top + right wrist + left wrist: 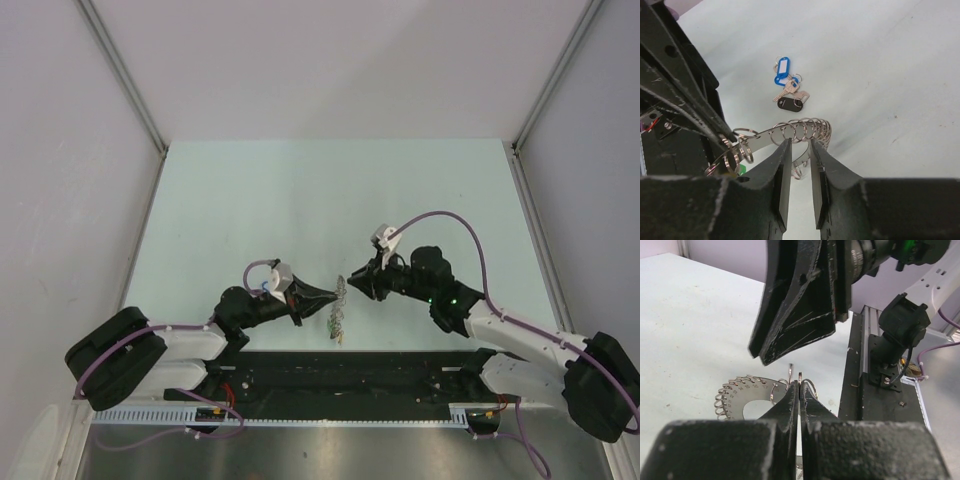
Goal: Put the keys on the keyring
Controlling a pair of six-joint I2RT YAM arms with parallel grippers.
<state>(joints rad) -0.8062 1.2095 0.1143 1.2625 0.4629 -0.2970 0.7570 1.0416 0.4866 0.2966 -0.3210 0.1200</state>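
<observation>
Presently I am clamping the keyring (747,392) in my left jaws; right jaws hovering parted, empty; keys (788,92) lying unthreaded.

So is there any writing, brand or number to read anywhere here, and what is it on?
No text here can be read.
On the large grey metal keyring: tiny marks beside its holes, too small to read.
On the blue plastic key tag: a white label window, apparently blank.
On the black plastic key tag: nothing legible.
</observation>
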